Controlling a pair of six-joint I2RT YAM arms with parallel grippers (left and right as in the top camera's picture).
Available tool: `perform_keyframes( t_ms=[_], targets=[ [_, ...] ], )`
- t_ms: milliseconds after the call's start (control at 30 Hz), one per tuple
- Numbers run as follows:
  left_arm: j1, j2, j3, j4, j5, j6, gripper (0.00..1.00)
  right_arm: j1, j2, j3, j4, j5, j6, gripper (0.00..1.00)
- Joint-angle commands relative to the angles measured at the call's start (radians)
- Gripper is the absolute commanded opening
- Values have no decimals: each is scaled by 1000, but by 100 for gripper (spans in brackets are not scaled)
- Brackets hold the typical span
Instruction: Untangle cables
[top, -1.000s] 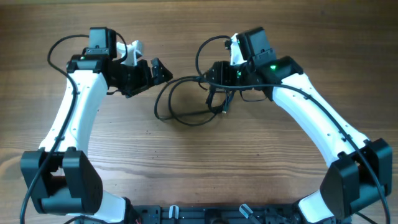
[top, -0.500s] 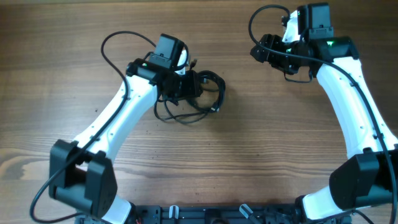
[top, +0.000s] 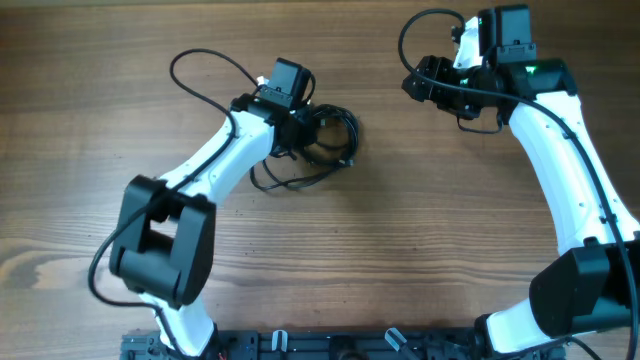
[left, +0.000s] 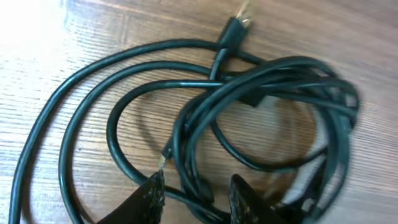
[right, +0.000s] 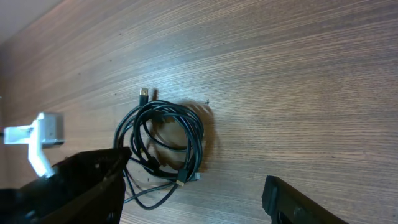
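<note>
The cables (top: 340, 150) lie as a tangle of thin black loops on the wooden table, left of centre. In the left wrist view the cables (left: 267, 71) fill the frame, with a gold-tipped plug (left: 235, 28) at the top. My left gripper (top: 312, 132) is down over the bundle. Its jaws are still closing above a few strands, seen between the fingertips (left: 155, 186) of the left gripper (left: 198, 179). My right gripper (top: 415, 85) hovers at the far right, apart from the bundle, open and holding nothing. The right wrist view shows the right gripper (right: 196, 167) wide open, with the cables (right: 199, 140) beyond it.
The thicker black cable of the left arm (top: 205, 70) arcs over the table at the back left. The right arm's own cable (top: 420, 30) loops near the back edge. A white mount piece (right: 37, 140) shows at the left of the right wrist view.
My left arm swung in from the left over the bundle and its jaws narrowed from wide open. My right gripper left the bundle, moved to the back right and opened a little.
</note>
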Motion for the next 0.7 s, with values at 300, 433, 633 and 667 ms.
perform_keyframes(
  t_ms=[300, 433, 633, 667],
  targets=[
    [3, 87, -5, -77, -57, -175, 7, 3, 2, 10, 7, 6, -21, 73],
    [3, 99, -52, -76, -50, -187, 11, 3, 2, 10, 9, 6, -21, 73],
    [5, 124, -133, -68, -45, -249, 4, 3, 2, 10, 10, 6, -20, 73],
    [5, 124, -133, -68, -43, -249, 4, 3, 2, 10, 9, 6, -20, 73]
  ],
)
